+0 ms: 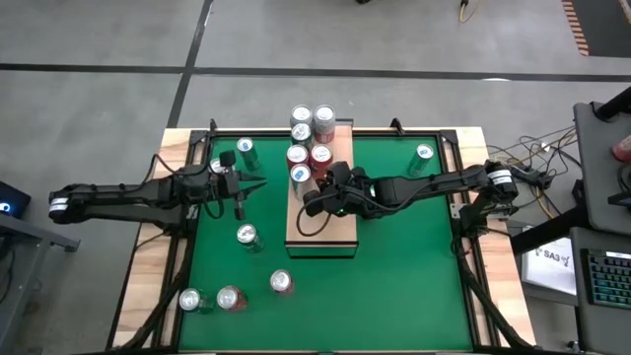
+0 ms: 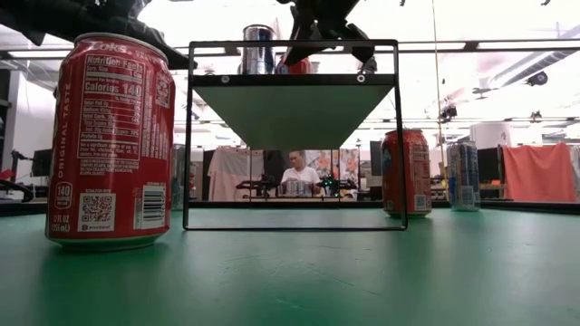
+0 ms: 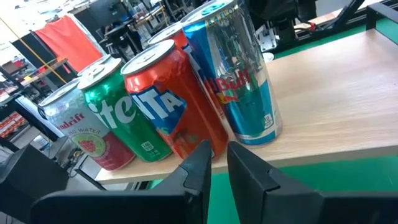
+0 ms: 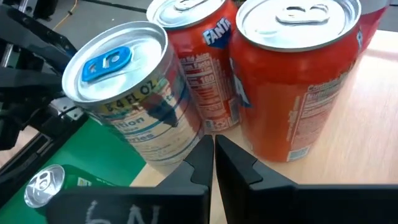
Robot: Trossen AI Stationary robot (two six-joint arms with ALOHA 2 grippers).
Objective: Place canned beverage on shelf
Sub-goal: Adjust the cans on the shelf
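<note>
The right claw [image 4: 213, 155], fingers together, faces a blue-tabbed can [image 4: 127, 93] and two orange cans [image 4: 298, 74] on the shelf [image 4: 348, 162].

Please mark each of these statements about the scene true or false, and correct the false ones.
1. Several cans stand on the shelf. True: they are bunched at its far end, among them a blue-and-silver can at the edge.
2. The right gripper holds a can. False: it is shut and empty, over the shelf beside the cans.
3. The left gripper is over the green surface, beside the shelf. True.
4. No can is left on the green surface. False: several stand there, for example a red cola can near the low camera.
5. The near half of the shelf is bare wood. True.
</note>
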